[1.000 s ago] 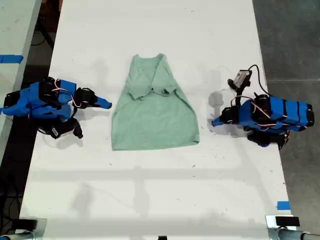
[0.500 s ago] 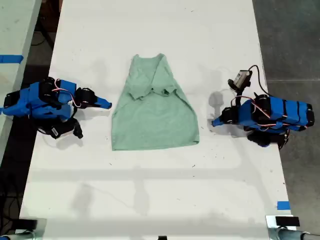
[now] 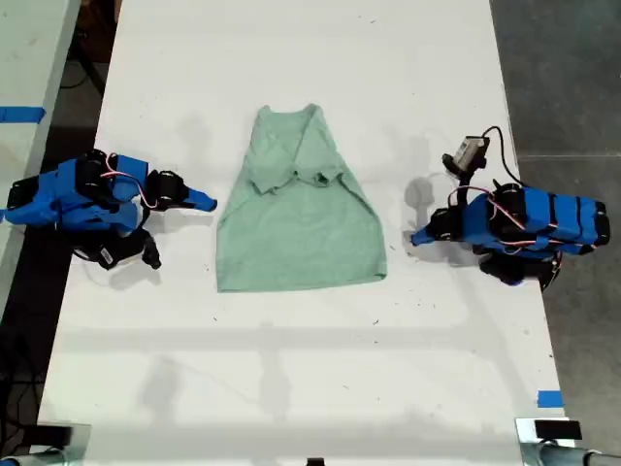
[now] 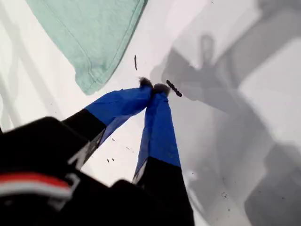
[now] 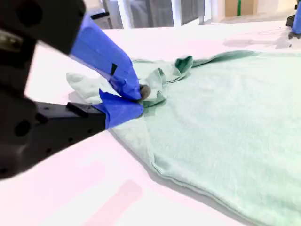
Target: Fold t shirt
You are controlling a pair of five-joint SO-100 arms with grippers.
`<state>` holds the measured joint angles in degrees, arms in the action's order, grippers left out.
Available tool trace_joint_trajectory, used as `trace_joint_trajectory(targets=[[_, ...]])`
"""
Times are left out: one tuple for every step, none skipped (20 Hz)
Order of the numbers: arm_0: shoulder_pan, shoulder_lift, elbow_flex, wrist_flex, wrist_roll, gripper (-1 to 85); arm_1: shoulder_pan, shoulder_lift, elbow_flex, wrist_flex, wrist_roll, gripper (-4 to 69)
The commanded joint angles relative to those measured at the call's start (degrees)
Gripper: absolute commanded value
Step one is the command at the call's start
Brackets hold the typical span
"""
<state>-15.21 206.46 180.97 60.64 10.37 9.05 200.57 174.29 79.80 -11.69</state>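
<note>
And here's the desk, white and wide, with the t shirt lying flat just above the centre of the exterior view, neck end toward the top of the frame and hem toward the bottom. Both short sleeves are folded in over the chest, so the cloth runs narrow at the top and flares to a broad straight hem. At the exterior view's right, my first pincer sits low on the desk, pointing at the shirt's side edge but clear of it, a strip of bare white between them. Its own camera confirms it: my first pincer has its blue tips pressed together on nothing, and a hem corner of the t shirt lies near them, apart. Over at the exterior view's left, my second pincer reaches toward the opposite edge, just beside the cloth at sleeve height. From its wrist view, my second pincer has its jaws closed tip to tip, no cloth seen between them, with the bunched sleeve folds of the t shirt right behind. A scrap of blue tape marks the desk at the lower right of the exterior view.
</note>
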Motion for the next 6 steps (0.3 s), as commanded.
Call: trace_joint_trajectory(targets=[[-0.26,0.26,-0.09,0.18,-1.05,-0.1,-0.62,0.62,2.37,-0.44,-0.35,0.5],[-0.26,0.26,-0.09,0.18,-1.05,-0.1,-0.79,0.62,2.37,-0.44,-0.44,0.5],[-0.26,0.26,-0.09,0.18,-1.05,-0.1,-0.97,0.62,2.37,-0.44,-0.44,0.5],[-0.18,0.26,-0.09,0.18,-1.14,-0.1,-0.97,0.62,2.37,-0.44,-0.44,0.5],[-0.18,0.26,-0.09,0.26,-1.14,-0.1,-0.97,0.62,2.37,-0.53,-0.44,0.5],[-0.18,0.26,-0.09,0.26,-1.14,-0.1,-0.97,0.62,2.37,-0.53,-0.35,0.5]])
